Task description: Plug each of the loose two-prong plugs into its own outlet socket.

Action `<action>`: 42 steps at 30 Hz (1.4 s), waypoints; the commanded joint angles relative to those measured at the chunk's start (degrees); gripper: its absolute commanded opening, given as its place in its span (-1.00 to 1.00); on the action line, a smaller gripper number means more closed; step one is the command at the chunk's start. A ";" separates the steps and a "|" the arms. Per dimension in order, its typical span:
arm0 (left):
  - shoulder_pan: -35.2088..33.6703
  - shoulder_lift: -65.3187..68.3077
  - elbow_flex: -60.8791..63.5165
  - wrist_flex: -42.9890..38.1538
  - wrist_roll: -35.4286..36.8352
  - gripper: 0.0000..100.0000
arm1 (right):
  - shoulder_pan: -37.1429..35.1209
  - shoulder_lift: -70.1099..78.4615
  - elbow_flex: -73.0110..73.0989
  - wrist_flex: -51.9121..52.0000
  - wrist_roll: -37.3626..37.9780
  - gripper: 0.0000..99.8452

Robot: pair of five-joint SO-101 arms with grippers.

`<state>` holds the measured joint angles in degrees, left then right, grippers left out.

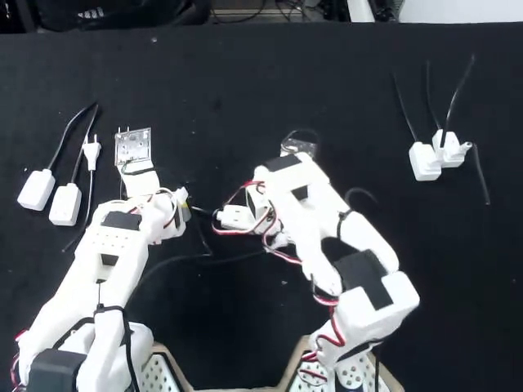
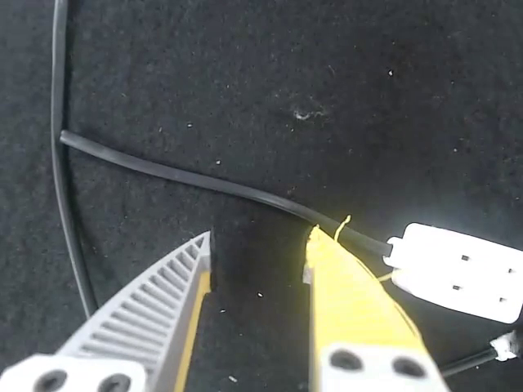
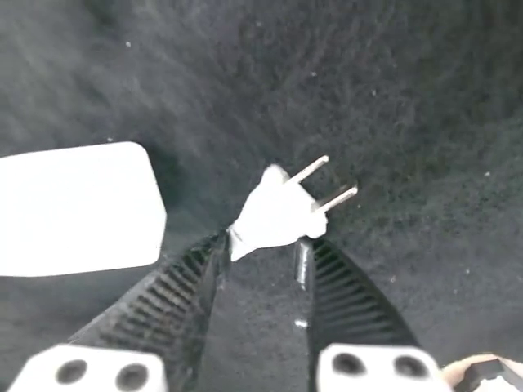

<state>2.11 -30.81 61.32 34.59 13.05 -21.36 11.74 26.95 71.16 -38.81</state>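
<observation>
From above, the black table (image 1: 245,73) carries two white outlet sockets (image 1: 51,196) side by side at its left edge. A loose two-prong plug (image 1: 91,153) lies just beside them, its prongs pointing away from the arms. The left gripper (image 1: 135,145) hovers well to the right of that plug, and the right gripper (image 1: 298,147) sits over the middle of the table. Well apart on the right lies another pair of white outlet pieces (image 1: 437,155), touching each other, with thin black cables fanning away from them. In the left wrist view, the left gripper (image 2: 260,237) has its grey and yellow fingers spread apart with bare cloth between them. A black cable (image 2: 196,180) runs across just past their tips into a white outlet socket block (image 2: 458,269), which lies flat with its slots facing up. In the right wrist view, the right gripper (image 3: 263,241) has a white plug (image 3: 278,211) at the tips of its black ribbed fingers. The fingers are part open, and whether the plug is pinched between them is hard to make out. Its two metal prongs point away from the claw, and a blurred white block (image 3: 73,208), probably a socket, sits beside it.
</observation>
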 commanded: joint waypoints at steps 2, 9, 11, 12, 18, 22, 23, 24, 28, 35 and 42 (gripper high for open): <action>-0.48 -1.58 -0.40 -0.97 0.70 -0.62 | -0.18 3.91 0.31 0.53 -0.09 -0.75; -0.48 -1.58 -0.40 -0.97 0.70 -0.62 | 6.95 2.51 0.31 6.33 10.11 -0.76; -0.48 -1.58 -0.40 -0.97 0.70 -0.62 | 9.67 0.92 0.31 7.03 18.29 -0.85; -0.48 -1.58 -0.40 -0.97 0.70 -0.62 | 11.16 -0.22 0.31 6.95 21.89 -0.88; -0.48 -1.58 -0.40 -0.97 0.70 -0.62 | 18.11 -6.11 0.31 6.77 35.08 -0.87; -0.48 -1.58 -0.40 -0.97 0.70 -0.62 | 18.73 -5.14 0.66 4.40 41.93 -0.87; -0.48 -1.58 -0.40 -0.97 0.70 -0.62 | 18.73 -4.44 0.66 4.04 43.25 -0.88; -0.48 -1.58 -0.40 -0.97 0.70 -0.62 | 18.81 -3.74 0.48 3.69 44.40 -0.88; -0.48 -1.58 -0.40 -0.97 0.70 -0.62 | 18.64 -0.66 0.31 1.49 45.89 -0.87; -0.48 -1.67 -0.22 -0.97 0.53 -0.62 | 18.37 -0.75 -3.91 1.05 48.70 -0.87; -0.48 -1.67 -0.31 -0.97 0.53 -0.62 | 14.15 -0.40 -5.85 6.42 62.77 -0.87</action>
<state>2.11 -30.81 61.32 34.59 13.05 -4.92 12.09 23.96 75.65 20.70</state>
